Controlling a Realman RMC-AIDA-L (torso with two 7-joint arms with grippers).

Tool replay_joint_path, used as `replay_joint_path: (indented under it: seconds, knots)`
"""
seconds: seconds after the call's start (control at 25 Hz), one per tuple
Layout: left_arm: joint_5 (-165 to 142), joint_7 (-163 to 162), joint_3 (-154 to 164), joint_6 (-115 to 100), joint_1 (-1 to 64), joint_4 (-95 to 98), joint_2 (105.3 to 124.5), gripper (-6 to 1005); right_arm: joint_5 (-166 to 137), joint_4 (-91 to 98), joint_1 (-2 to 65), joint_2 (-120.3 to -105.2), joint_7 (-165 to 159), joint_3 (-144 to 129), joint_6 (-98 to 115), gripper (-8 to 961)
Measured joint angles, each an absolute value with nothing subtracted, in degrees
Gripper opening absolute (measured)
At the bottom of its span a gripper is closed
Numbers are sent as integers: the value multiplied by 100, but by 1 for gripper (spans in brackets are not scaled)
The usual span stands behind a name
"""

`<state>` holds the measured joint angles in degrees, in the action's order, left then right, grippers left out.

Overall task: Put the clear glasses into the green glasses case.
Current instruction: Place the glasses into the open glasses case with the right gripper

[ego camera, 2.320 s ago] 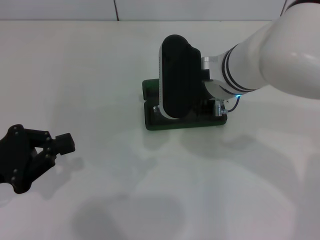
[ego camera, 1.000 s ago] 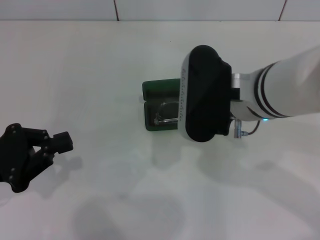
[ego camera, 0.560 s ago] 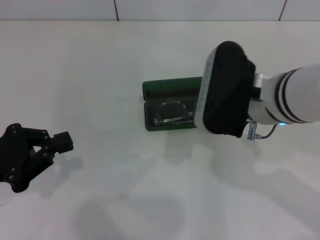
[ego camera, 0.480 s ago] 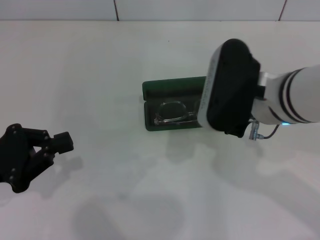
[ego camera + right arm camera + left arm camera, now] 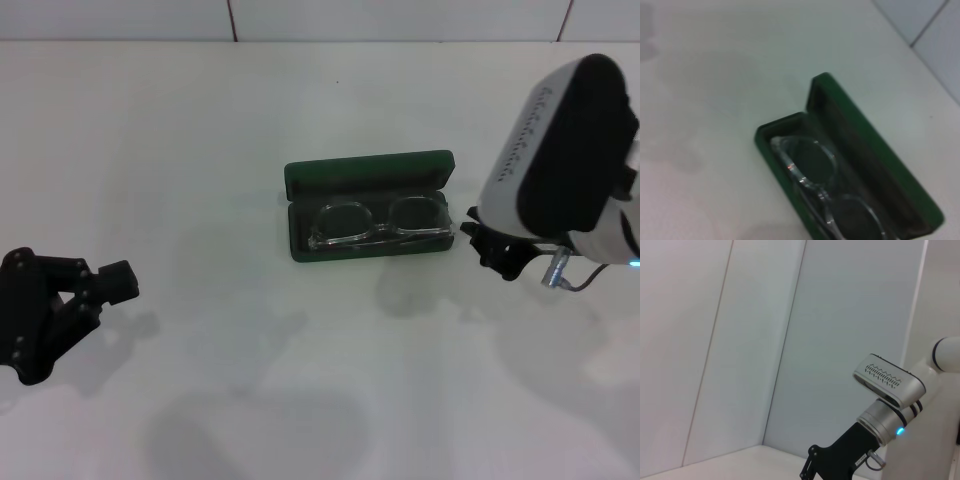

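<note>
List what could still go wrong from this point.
1. The clear glasses lie in the green glasses case, but its lid stands open; closing it could pinch the frame if the glasses sit high.
2. The right gripper hangs close beside the case's end; a sideways move might knock it.
3. The left gripper is parked far off, so nothing steadies the case.

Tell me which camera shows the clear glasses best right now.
The head view: the clear glasses lie whole and unobstructed inside the open green glasses case, both lenses visible. The right wrist view shows them closer but cut off at the picture's edge. The left wrist view shows none of them, only wall and the other arm.
</note>
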<state>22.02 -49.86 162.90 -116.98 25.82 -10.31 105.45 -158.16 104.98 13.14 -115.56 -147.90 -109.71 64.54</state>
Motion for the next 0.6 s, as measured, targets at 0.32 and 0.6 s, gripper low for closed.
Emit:
replay_joint_path:
  seconds: [0.32,0.6]
  knots:
    - [2444,-4985,16292,-11698,2613,-1013,10536,42,-15342,9929,1139,-11546,-14549,-10460,5892,53]
    - [2729,-5042,16292,-11698,2613,-1002,10555,42,-14485,9258,1197,-11540,-13959,-9984,5640,6]
